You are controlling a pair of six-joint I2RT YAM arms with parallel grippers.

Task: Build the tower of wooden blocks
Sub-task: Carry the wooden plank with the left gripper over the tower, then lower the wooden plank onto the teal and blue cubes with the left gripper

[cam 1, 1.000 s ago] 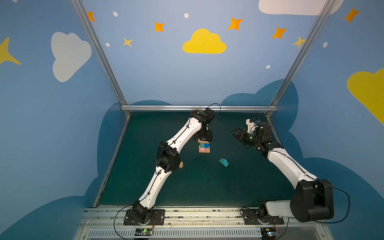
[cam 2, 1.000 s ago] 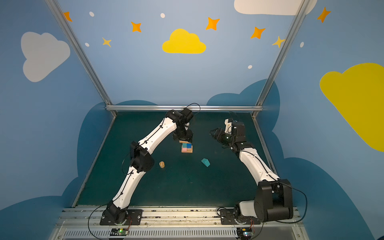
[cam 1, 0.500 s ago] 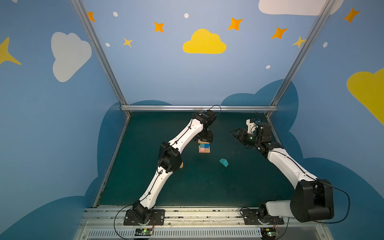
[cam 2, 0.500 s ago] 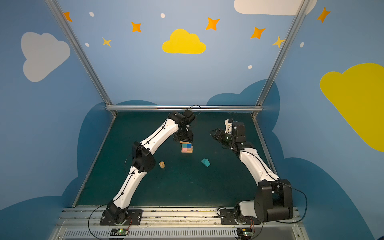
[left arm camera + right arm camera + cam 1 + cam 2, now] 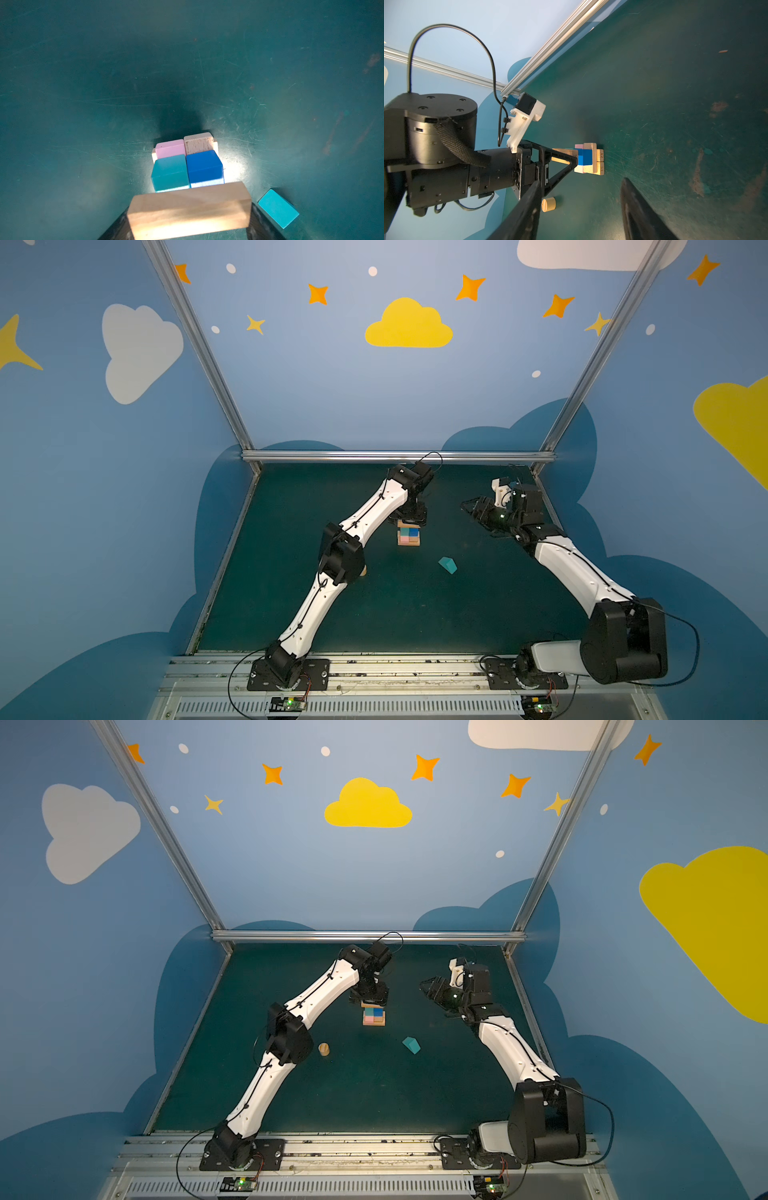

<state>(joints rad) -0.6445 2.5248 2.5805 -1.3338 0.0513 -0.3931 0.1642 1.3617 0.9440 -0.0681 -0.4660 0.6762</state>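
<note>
Edging slightly lower, left jaws pinch a tan bar [image 5: 189,212] level just over the tower [image 5: 408,536] at the bench's [image 5: 374,614] far middle, to cap it; right jaws wait spread, clear.

I work in a lab test booth: a green mat [image 5: 374,614], a metal mounting rail [image 5: 415,672] along its near edge, aluminium framing [image 5: 395,456] at its far edge, and cloud-and-star painted blue panels [image 5: 332,385] around it.
</note>
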